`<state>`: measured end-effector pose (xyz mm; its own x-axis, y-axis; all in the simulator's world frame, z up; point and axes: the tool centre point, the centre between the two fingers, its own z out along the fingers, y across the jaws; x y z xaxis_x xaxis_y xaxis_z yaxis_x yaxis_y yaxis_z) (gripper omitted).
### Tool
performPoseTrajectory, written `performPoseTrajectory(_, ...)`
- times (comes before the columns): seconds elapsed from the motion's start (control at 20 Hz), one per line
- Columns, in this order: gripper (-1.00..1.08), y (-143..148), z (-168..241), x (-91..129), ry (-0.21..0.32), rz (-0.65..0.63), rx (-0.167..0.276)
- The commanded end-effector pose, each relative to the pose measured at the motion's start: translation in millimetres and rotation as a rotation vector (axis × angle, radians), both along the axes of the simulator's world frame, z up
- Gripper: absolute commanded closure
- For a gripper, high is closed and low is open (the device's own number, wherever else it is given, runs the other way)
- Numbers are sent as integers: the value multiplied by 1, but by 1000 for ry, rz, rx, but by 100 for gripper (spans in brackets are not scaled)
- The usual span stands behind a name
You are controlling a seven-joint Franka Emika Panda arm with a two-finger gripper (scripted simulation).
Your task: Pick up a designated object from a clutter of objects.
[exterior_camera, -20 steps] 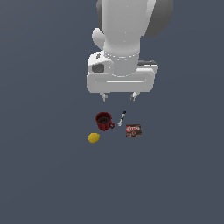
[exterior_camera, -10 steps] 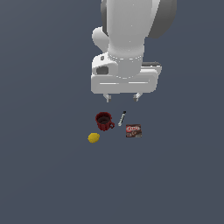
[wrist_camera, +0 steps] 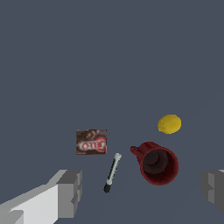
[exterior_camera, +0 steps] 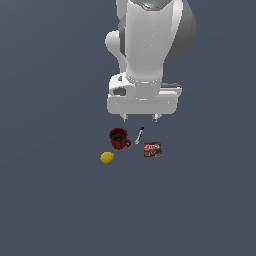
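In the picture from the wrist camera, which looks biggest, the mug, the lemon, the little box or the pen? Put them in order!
1. red mug, clearly the biggest.
2. brown box.
3. lemon, a bit smaller than the box.
4. pen: longer than the lemon but much thinner, so ranking those two is unsure.

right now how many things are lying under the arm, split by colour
red: 1, the mug
yellow: 1, the lemon
brown-red: 1, the flat box
silvery-white with a dark end: 1, the slim stick
total: 4
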<state>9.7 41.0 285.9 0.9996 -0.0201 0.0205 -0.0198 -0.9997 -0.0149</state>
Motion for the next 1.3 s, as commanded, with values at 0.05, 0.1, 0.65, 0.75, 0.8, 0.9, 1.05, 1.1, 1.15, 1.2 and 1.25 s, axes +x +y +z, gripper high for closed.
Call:
performPoseTrajectory(0.05,-92,3,-23,-5,3,-28,-2)
performPoseTrajectory(0.1,-92,4,-30,-7,3,-37,-3)
performPoseTrajectory(0.65,-92,16,-129,-49,12,-166,-11)
performPoseTrajectory(0.75,-92,18,-146,-59,13,-190,-12)
performPoseTrajectory(0.8,-92,19,-154,-65,14,-202,-12)
performPoseTrajectory(0.9,-92,20,-169,-77,15,-225,-13)
performPoseTrajectory(1.05,-92,22,-188,-93,18,-255,-13)
performPoseTrajectory(1.1,-92,23,-193,-98,18,-264,-13)
performPoseTrajectory(1.15,-92,23,-198,-102,19,-272,-12)
performPoseTrajectory(1.2,-92,24,-203,-107,19,-280,-12)
performPoseTrajectory(1.25,-92,24,-206,-111,20,-287,-12)
